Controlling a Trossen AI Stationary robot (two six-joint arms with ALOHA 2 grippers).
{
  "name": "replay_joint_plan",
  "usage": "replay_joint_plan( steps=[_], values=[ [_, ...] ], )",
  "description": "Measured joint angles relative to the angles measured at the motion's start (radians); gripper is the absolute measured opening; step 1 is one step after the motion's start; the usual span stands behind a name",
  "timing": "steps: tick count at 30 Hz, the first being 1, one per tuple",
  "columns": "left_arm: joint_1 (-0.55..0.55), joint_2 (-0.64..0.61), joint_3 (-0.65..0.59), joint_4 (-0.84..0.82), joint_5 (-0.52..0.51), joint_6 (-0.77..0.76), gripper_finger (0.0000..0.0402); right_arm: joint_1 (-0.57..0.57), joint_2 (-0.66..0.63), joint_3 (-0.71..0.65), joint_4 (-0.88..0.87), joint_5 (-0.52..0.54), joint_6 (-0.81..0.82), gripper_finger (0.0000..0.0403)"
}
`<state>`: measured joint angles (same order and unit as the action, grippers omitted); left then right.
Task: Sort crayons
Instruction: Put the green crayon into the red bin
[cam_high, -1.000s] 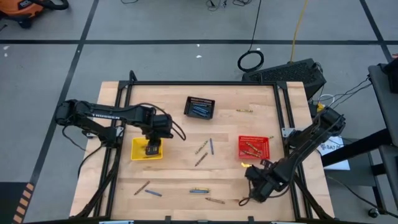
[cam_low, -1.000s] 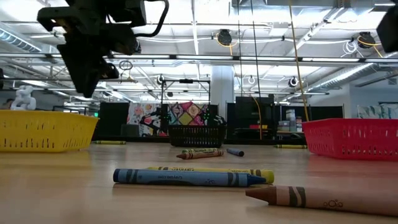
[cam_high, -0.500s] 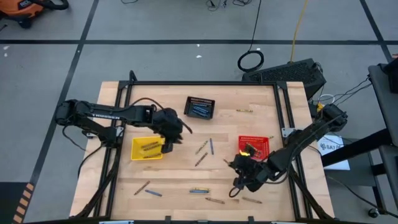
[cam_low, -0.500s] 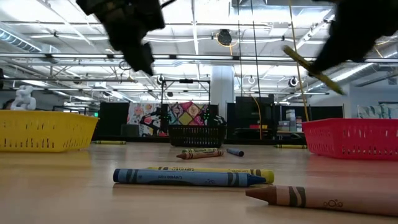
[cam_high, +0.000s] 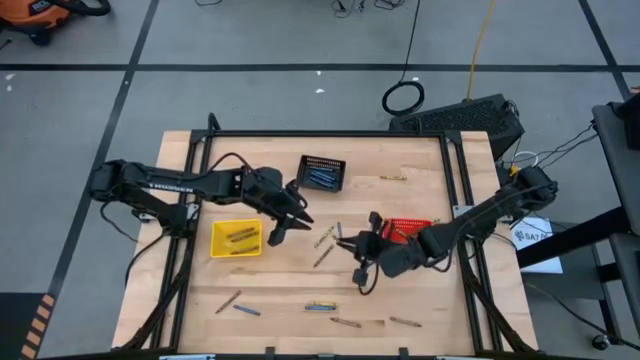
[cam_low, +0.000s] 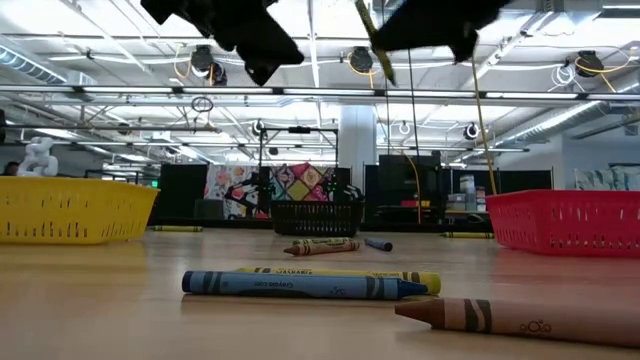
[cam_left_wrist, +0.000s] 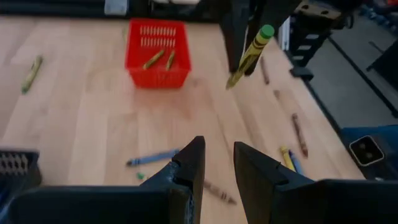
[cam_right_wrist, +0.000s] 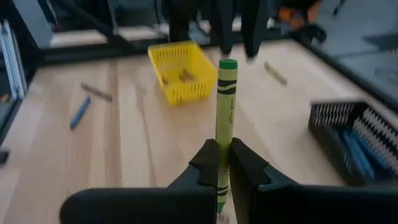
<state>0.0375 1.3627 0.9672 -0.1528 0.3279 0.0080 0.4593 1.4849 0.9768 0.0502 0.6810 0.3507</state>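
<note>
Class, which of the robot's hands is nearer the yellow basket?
Left. The left hand hangs just beside the yellow basket; the right hand is farther off, nearer the red basket.

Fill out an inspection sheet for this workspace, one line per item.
Surface: pale wooden table top inside a black frame, no spills seen.
Job's things: short crayons loose on the wood, such as a blue paper-wrapped crayon; more lie in the yellow mesh basket, the black mesh basket and the red mesh basket.
Clutter: nothing seen.
Grippers: left gripper over mid-table beside the yellow basket, jaws apart, empty; right gripper near the red basket, jaws shut on an olive-green paper-wrapped crayon, held upright.
Cables: black coiled cable on the floor beyond the table.
Surroundings: grey floor with dark tape lines; no person seen.
</note>
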Motion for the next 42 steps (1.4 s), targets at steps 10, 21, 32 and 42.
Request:
replay_joint_plan(
  steps=[10,21,32,42],
  values=[
    [-0.027,0.035,-0.002,0.188,0.002,-0.002,0.0088,-0.055,0.000,0.000,0.215,-0.028,-0.203,0.0000],
    [-0.027,0.061,0.000,0.306,0.002,-0.003,0.0088,-0.085,-0.001,0.001,0.230,-0.057,-0.213,0.0000],
    [-0.027,0.060,0.000,0.329,0.014,-0.002,0.0088,-0.112,-0.002,0.001,0.228,-0.061,-0.206,0.0000],
    [-0.026,0.060,0.000,0.349,0.036,-0.002,0.0088,-0.124,0.016,0.002,0.223,-0.062,-0.195,0.0000]
  ],
)
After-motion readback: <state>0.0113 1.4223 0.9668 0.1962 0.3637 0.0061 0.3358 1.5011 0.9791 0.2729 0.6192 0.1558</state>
